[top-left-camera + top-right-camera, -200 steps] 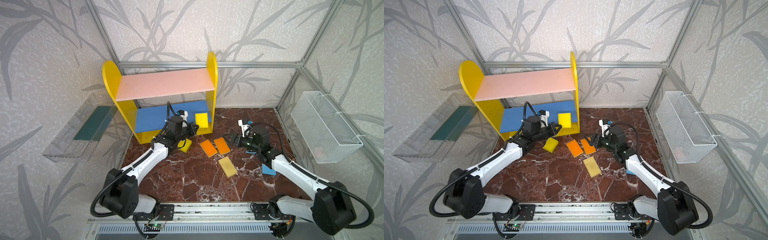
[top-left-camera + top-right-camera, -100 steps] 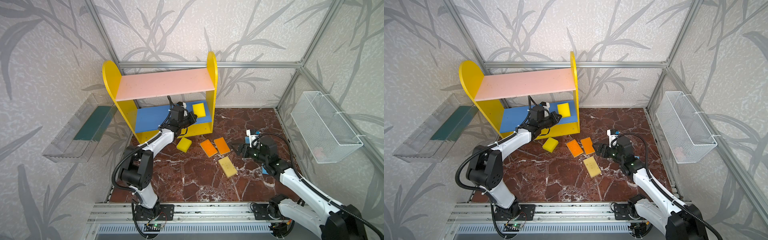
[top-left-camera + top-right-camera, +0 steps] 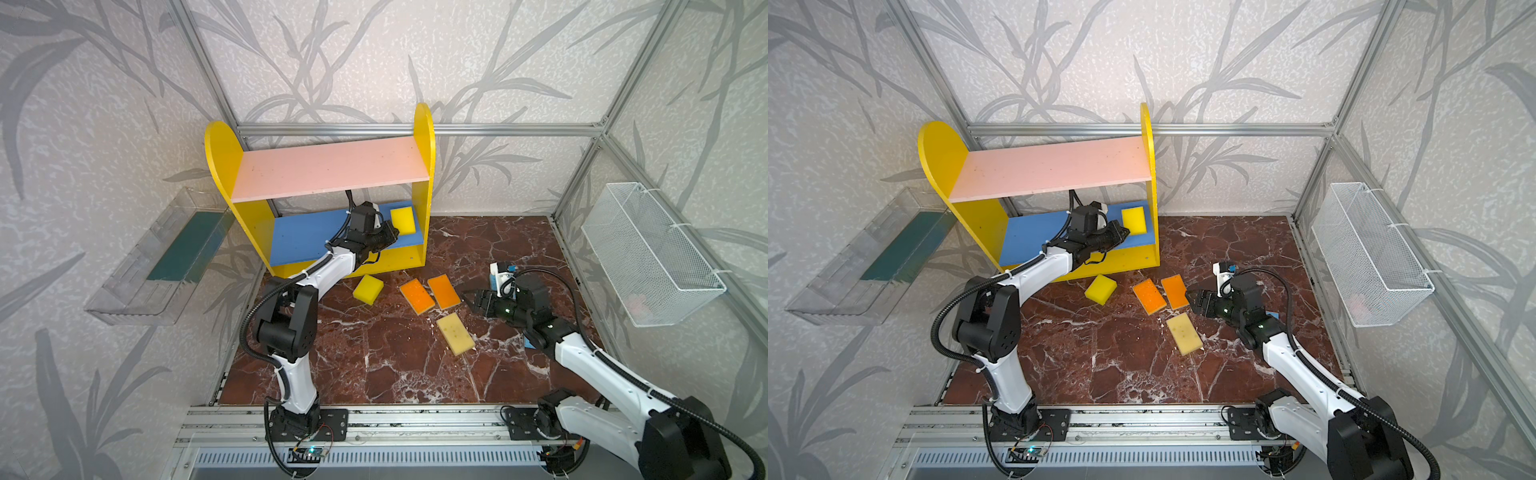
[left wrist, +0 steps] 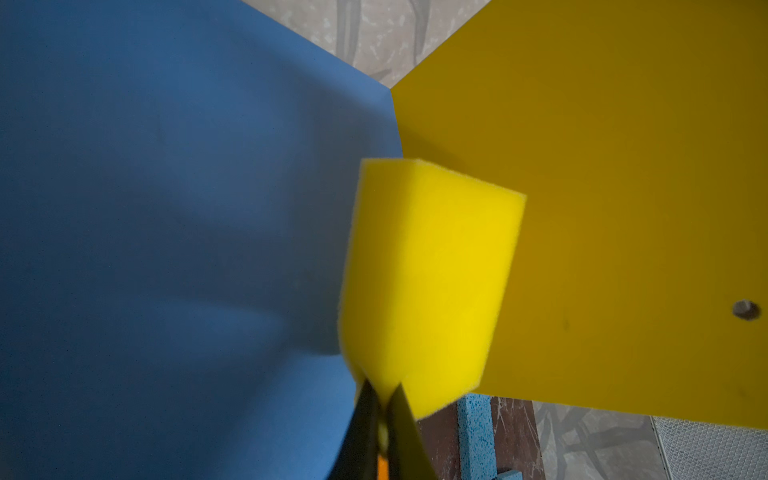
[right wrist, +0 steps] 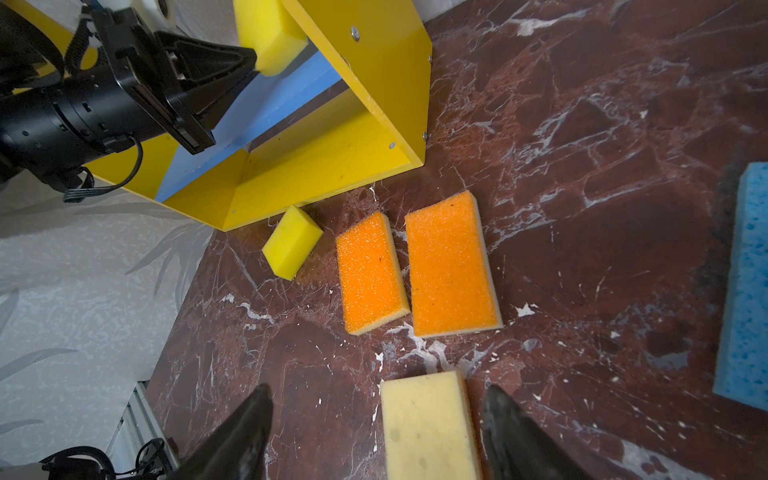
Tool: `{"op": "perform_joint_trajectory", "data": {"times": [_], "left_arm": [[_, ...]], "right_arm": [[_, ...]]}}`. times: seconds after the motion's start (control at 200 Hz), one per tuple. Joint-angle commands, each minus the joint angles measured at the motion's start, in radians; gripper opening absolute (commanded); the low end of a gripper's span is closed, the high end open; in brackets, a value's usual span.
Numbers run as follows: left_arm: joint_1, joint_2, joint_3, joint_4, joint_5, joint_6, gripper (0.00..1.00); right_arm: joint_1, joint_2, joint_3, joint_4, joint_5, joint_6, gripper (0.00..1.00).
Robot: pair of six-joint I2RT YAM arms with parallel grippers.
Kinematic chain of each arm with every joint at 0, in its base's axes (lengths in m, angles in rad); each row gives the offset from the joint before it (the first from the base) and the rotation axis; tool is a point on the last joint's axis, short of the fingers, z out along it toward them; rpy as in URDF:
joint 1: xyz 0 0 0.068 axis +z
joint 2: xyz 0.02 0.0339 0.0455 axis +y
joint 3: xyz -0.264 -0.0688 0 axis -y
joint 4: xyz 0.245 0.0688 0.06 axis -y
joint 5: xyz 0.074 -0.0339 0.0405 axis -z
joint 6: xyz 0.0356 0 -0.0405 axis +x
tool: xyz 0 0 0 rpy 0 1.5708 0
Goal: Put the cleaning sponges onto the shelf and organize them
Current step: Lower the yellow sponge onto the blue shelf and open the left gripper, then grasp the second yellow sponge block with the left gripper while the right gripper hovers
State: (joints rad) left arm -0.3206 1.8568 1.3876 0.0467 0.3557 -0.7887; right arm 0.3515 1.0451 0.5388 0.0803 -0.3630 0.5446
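So, going from the left in both top views: the clear tray [image 3: 124, 291] hangs on the wall, then comes the shelf [image 3: 328, 168] with the left gripper [image 3: 394, 233] reaching in over its blue middle board [image 3: 307, 232]. From up there you only see a bright yellow sponge [image 3: 402, 220] at the right end of that board, close to the side panel, with the gripper tip at its near edge. The left wrist view is the one that shows the grip: the two fingers [image 4: 365, 432] stand almost together, pinching the sponge's near edge. On the marble floor [image 3: 374, 374] just in front of the shelf sits a second yellow sponge [image 3: 368, 289], then an orange sponge [image 3: 417, 296] and another orange sponge [image 3: 444, 291] side by side, and the pale speckled sponge [image 3: 455, 339] nearer the rail. The right gripper [image 3: 467, 297] hangs near the orange pair with its jaws spread wide and nothing in them. In the right wrist view the pale one shows up between its fingertips. That view also gives a proper look at a light blue sponge [image 5: 744, 291], which the top views show only as a sliver beside the right arm. Far right is the wire basket [image 3: 648, 253].
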Motion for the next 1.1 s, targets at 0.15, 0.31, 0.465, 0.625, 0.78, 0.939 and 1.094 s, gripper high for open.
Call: {"op": "perform_joint_trajectory", "data": {"times": [0.15,0.31,0.465,0.625,0.78,0.939,1.094], "left_arm": [[-0.006,0.014,0.062,-0.007,0.039,-0.001,0.44],[-0.005,-0.013,0.049,-0.023,0.028,0.015,0.57],[-0.017,-0.085,-0.018,-0.043,-0.001,0.068,0.73],[-0.044,-0.191,-0.128,-0.102,-0.063,0.116,0.78],[-0.060,-0.347,-0.296,-0.138,-0.135,0.115,0.87],[-0.064,-0.524,-0.507,-0.144,-0.150,0.031,0.81],[-0.058,-0.667,-0.696,-0.122,-0.165,0.001,0.44]], "right_arm": [[-0.005,0.032,-0.007,0.031,-0.004,-0.008,0.78],[-0.005,0.023,-0.007,0.024,-0.001,-0.012,0.78],[-0.005,0.025,-0.004,0.023,-0.006,-0.016,0.78],[-0.005,0.066,0.023,0.004,-0.058,-0.030,0.78],[0.011,0.083,0.044,-0.013,-0.075,-0.027,0.78],[0.073,0.082,0.068,-0.053,-0.036,-0.035,0.78],[0.116,0.092,0.069,-0.069,-0.021,-0.035,0.77]]}}
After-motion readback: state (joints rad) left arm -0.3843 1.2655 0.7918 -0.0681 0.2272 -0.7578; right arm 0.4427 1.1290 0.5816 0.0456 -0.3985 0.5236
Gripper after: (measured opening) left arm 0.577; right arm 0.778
